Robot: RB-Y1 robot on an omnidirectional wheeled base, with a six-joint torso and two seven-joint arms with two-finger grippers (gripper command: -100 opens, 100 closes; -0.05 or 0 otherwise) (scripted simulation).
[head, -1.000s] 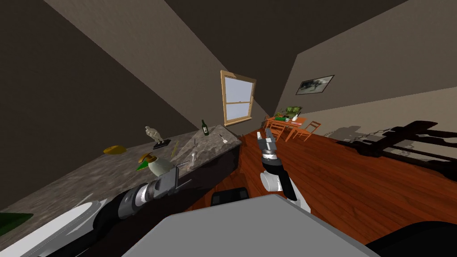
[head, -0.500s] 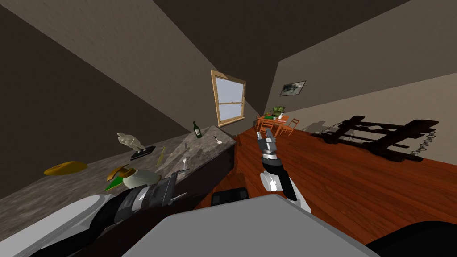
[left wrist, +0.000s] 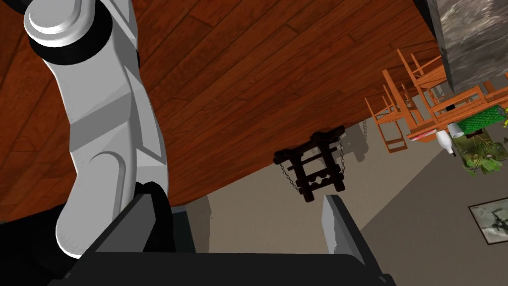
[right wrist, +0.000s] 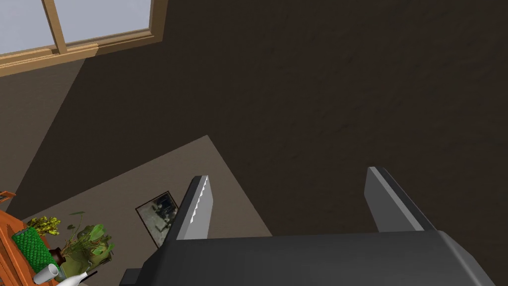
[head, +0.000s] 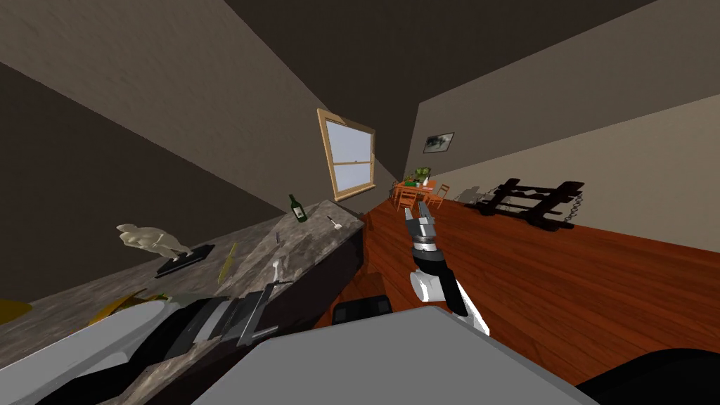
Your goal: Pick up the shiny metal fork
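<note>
Head view, fork: a small pale utensil (head: 276,266) lies on the grey stone counter (head: 316,239), just ahead of my left gripper (head: 275,306). I take it for the fork (it is too small to be sure).
Head view, left gripper: low at the counter's near edge, near the utensil but apart from it.
Head view, right gripper (head: 419,211): raised over the wooden floor, well apart from the counter.
Head view, container: a green bottle (head: 298,209) stands further along the counter; its content I cannot tell.
Head view, risk: a yellowish knife-like piece (head: 226,263) and another small utensil (head: 334,223) share the counter, so I could take the wrong one. The fork lies flat, so my thin fingers may slide over it or push it off the edge.
Left wrist view, left gripper: fingers wide, nothing between them. The hand looks toward a dark rack (left wrist: 312,166), not the counter (it should turn first).
Left wrist view, container: a white bottle (left wrist: 443,140) far off beside a green plant (left wrist: 478,156); content not visible.
Right wrist view, right gripper: fingers wide, empty.
</note>
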